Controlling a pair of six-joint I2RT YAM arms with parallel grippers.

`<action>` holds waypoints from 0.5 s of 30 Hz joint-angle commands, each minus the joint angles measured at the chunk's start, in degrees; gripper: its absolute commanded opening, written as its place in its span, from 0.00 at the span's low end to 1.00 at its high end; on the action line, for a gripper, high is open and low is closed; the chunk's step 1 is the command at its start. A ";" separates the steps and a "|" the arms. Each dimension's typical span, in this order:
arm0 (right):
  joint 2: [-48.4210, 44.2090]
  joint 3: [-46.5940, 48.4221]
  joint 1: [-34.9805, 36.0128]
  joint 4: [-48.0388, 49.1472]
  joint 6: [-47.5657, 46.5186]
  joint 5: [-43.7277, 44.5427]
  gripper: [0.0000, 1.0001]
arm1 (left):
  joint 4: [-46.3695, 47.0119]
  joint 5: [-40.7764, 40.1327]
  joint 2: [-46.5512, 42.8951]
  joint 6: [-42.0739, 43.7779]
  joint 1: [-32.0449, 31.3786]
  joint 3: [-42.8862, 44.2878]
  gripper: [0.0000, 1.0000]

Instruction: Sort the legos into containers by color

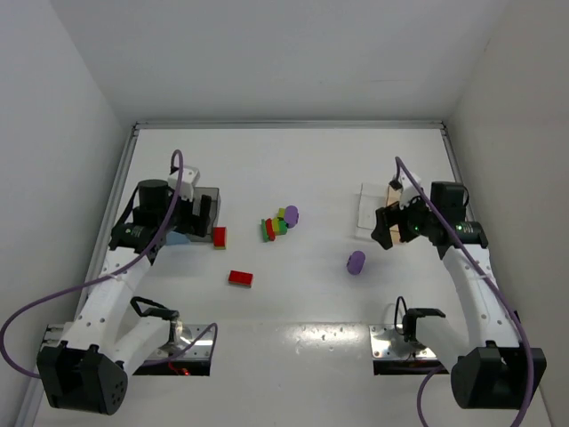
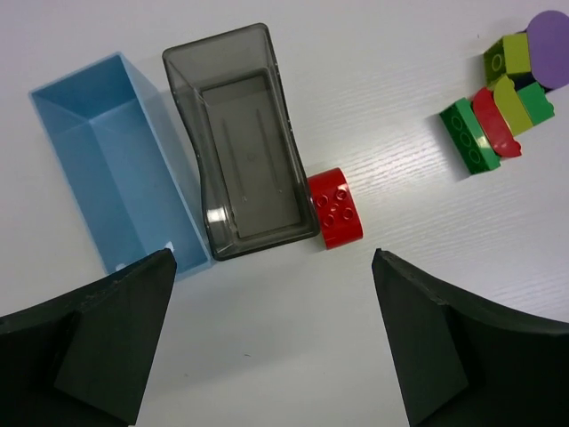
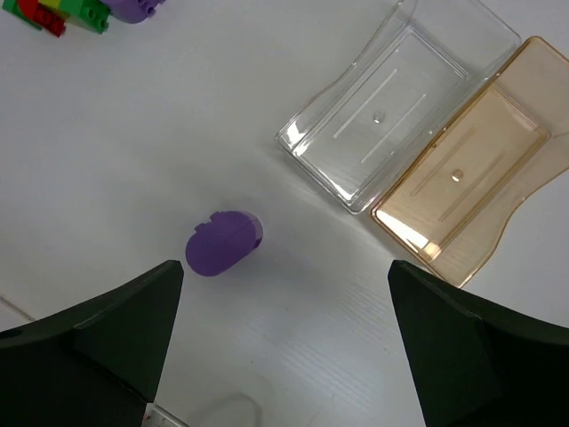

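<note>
landmark: central pile (image 1: 277, 224) of green, yellow-green, red and purple legos, in the middle of the counter (image 1: 311, 169)
left gripper (image 2: 276, 351): jaws spread wide, nothing held, hovering left of the pile above the two bins there
right gripper (image 3: 284, 351): jaws spread wide as well, empty, hovering right of the pile
left of the pile: light blue bin (image 2: 116, 187) and dark grey bin (image 2: 249, 151) side by side, both empty
right of the pile: clear bin (image 3: 391, 98) and tan-orange bin (image 3: 467, 178), long sides touching, both empty
red brick (image 2: 335, 207): between the pile and the dark grey bin, right against that bin's wall
flat red brick (image 1: 240, 277): left of the pile and nearer the arm bases, lying alone
purple brick (image 3: 224, 242): right of the pile and nearer the bases, apart from the clear bin
progress: nothing sorted yet, judging by four bare bins
risk, red brick: no room on the bin side, so a finger coming down there is likely to strike or shove the dark grey bin
risk, pile: bricks packed tight, so closing on one is apt to drag or scatter its neighbours
risk, purple brick: rounded sides, prone to slip out of a flat pinch
risk, colours: green and yellow-green easy to mix up, and with paired bins so close an off-centre drop could land next door
</note>
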 commanded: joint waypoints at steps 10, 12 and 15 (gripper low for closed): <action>-0.33 0.66 4.01 -11.81 -17.49 -6.25 1.00 | 1.15 4.04 -0.18 4.81 -0.46 0.82 0.99; 0.46 1.19 6.02 -14.88 -20.99 -6.25 1.00 | 1.68 4.04 -0.17 4.81 -0.46 1.35 0.99; 3.09 1.19 9.36 -16.92 -24.34 -4.06 0.99 | 2.21 2.73 0.44 4.81 -0.46 2.75 0.99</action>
